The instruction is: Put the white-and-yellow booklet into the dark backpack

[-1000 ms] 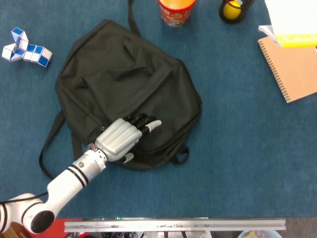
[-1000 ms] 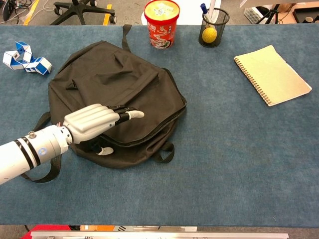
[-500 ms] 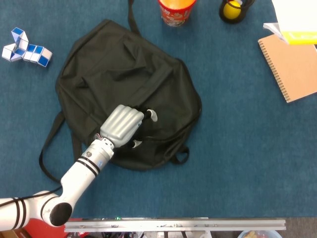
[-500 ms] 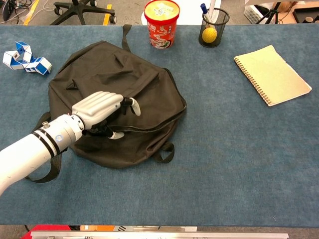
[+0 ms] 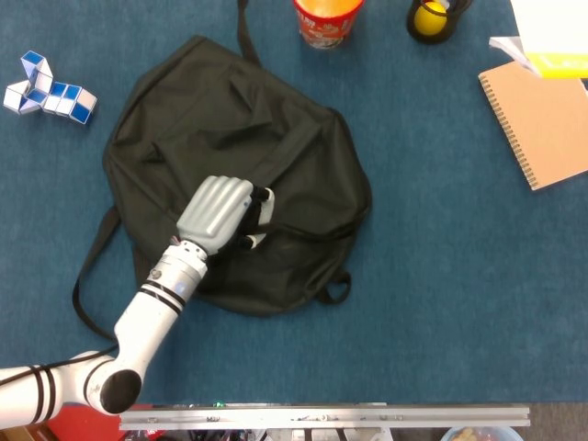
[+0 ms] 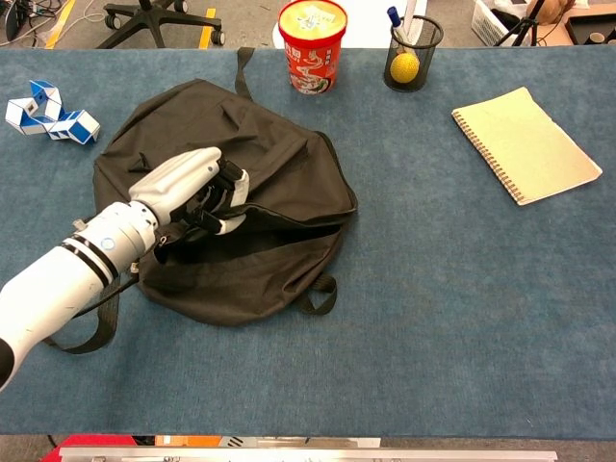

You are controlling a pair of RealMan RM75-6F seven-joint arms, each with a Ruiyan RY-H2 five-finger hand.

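step: opening bag | my left hand (image 6: 197, 192) curled, pinching top flap of dark fabric backpack (image 5: 303, 165) | white-and-yellow booklet (image 5: 551, 37) far right, above tan spiral notebook (image 5: 542, 124) | right hand unseen | advice: lift flap high, keep mouth gaping

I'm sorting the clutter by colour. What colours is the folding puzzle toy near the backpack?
The puzzle toy is blue and white, clearest in the head view.
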